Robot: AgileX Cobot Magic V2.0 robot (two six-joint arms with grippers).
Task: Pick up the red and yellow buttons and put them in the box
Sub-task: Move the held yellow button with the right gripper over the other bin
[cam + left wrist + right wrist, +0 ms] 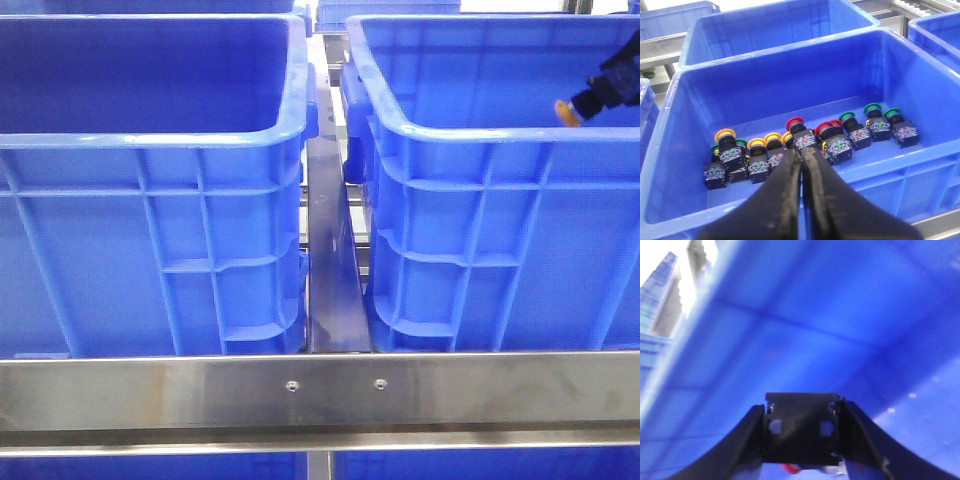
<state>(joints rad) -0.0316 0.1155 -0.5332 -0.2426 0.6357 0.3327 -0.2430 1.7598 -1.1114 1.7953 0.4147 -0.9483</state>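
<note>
My right fingers [802, 460] are grasping a button [800, 437] by its black body over the right-hand bin [480, 130], at about three o'clock from the left bin [150, 130]; if my grip slackens or I clip the rim, it could tumble down outside. My left fingers [802, 165] are clenched, empty, above the tub [790, 80]. There red [795, 122], yellow [725, 135] and green [872, 107] capped buttons lie in a crowded, touching row.

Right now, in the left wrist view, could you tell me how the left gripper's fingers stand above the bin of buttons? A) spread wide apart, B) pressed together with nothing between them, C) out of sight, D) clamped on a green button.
B: the left gripper shows its two dark fingers meeting along one seam, holding nothing, above the buttons in the blue bin.
</note>
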